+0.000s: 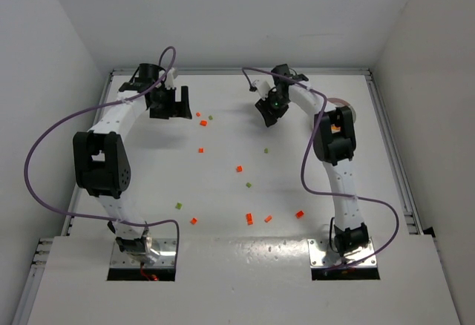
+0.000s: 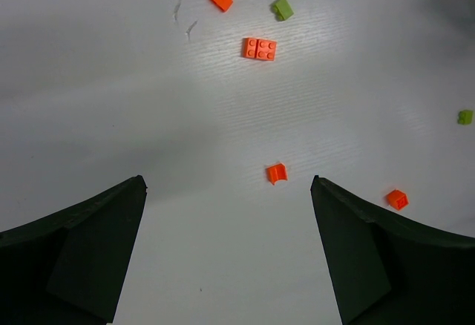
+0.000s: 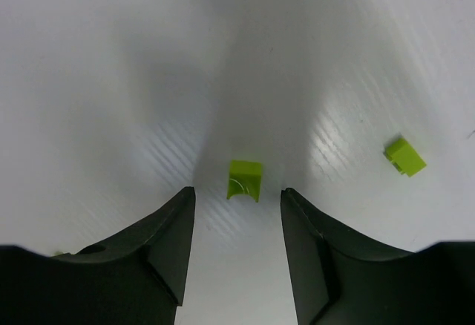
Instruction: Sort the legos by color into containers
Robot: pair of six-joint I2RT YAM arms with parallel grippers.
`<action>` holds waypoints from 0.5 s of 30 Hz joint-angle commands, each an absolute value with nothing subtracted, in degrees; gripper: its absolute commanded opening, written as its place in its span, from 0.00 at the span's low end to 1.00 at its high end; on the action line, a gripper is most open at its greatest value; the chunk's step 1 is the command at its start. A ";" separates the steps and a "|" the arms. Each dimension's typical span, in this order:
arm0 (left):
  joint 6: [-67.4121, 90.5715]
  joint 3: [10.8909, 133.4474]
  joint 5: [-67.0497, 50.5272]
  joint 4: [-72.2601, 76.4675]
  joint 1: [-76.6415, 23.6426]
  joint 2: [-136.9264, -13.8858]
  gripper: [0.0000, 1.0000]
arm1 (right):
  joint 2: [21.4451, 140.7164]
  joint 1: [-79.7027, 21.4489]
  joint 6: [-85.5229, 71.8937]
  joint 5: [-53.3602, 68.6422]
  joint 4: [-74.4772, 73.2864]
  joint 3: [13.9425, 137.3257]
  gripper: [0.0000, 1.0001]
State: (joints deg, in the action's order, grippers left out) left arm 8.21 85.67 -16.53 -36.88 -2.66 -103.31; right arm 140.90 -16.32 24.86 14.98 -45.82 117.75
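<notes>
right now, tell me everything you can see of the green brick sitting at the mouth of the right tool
The small lime-green plastic brick looks glossy and squarish, with a curved hollow on its near side. It lies on the white table, centred at the mouth of the open right tool, with clear gaps on both sides, so the tool does not touch it. A second green brick lies apart from it, further right in the wrist view.

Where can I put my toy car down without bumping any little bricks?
Bare table lies right of the right arm, up to the edge, and between the left arm and the lone orange brick. The middle front, around the orange bricks, is crowded.
</notes>
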 commanded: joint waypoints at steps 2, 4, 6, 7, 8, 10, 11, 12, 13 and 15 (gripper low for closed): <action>8.61 87.71 -15.83 -36.39 -2.90 -103.18 1.00 | 142.20 -16.88 23.73 13.54 -43.51 120.41 0.47; 8.61 87.71 -15.82 -36.39 -2.90 -103.18 1.00 | 142.73 -16.88 23.73 13.01 -43.51 121.03 0.41; 8.61 87.19 -15.82 -36.39 -2.90 -103.18 1.00 | 143.26 -16.88 23.20 12.49 -43.51 121.64 0.31; 8.61 87.19 -15.82 -36.39 -2.90 -103.18 1.00 | 143.26 -16.88 23.20 12.48 -43.51 121.64 0.28; 8.61 87.19 -15.82 -36.39 -2.90 -103.18 1.00 | 143.26 -16.88 23.20 11.87 -43.51 121.64 0.24; 8.61 87.19 -15.82 -36.39 -2.90 -103.18 1.00 | 143.26 -16.88 23.20 11.34 -43.51 121.64 0.18; 8.61 87.19 -15.82 -36.39 -2.90 -103.18 1.00 | 142.74 -16.88 23.73 11.34 -43.51 120.86 0.16; 8.61 87.19 -15.82 -36.39 -2.90 -103.18 1.00 | 141.34 -16.88 23.73 10.82 -43.51 119.81 0.13; 8.61 87.19 -15.82 -36.39 -2.90 -103.18 1.00 | 140.20 -16.88 23.73 10.81 -43.51 119.10 0.12; 8.61 87.19 -15.82 -36.39 -2.90 -103.18 1.00 | 136.95 -16.88 24.87 11.42 -44.03 116.03 0.09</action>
